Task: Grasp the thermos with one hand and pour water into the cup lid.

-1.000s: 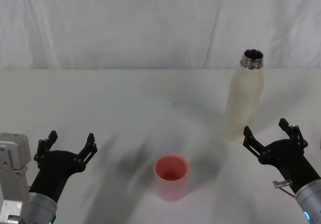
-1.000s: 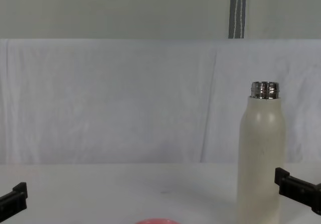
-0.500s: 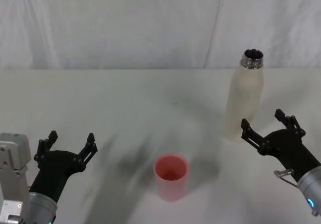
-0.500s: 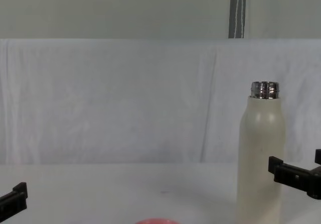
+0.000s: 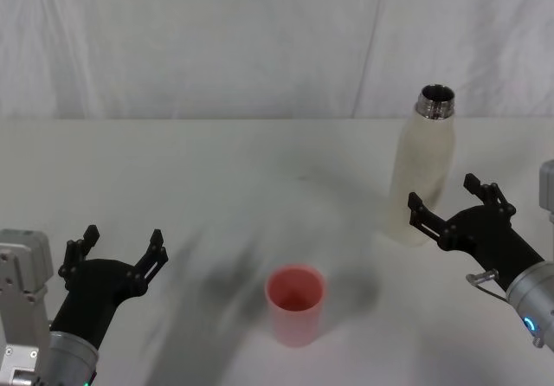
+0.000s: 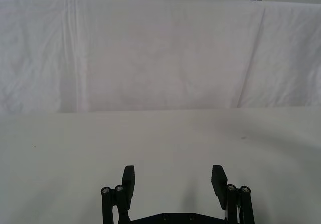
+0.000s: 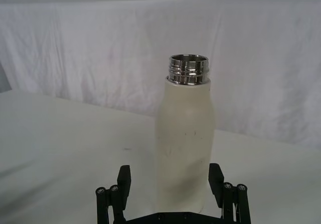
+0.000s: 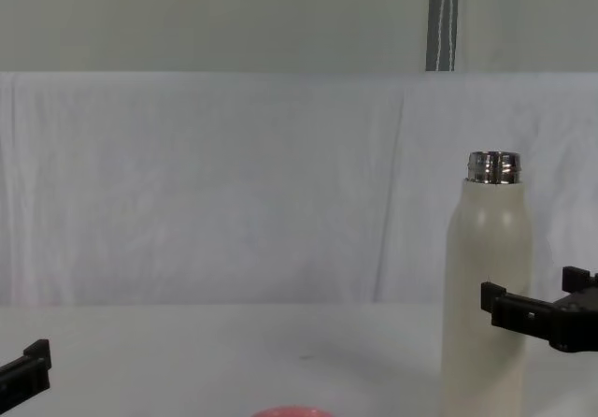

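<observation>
The thermos [image 5: 422, 174] is a tall cream-white bottle with an open steel neck, standing upright at the right of the table; it also appears in the chest view [image 8: 486, 295] and right wrist view [image 7: 184, 133]. My right gripper [image 5: 441, 204] is open just in front of its lower body, both fingers still short of it, no contact visible [image 7: 170, 181]. The pink cup lid [image 5: 295, 304] stands upright near the table's front centre, and only its rim [image 8: 291, 412] shows in the chest view. My left gripper [image 5: 121, 249] hangs open at the front left, holding nothing.
A white table [image 5: 216, 170] covered in cloth, with a white draped backdrop [image 5: 216, 40] behind it. A dark vertical strip [image 8: 443, 20] rises above the backdrop in the chest view.
My right gripper has moved forward and to the left, toward the thermos, but its open fingers are not yet around the bottle. The left arm, thermos and cup lid have not moved.
</observation>
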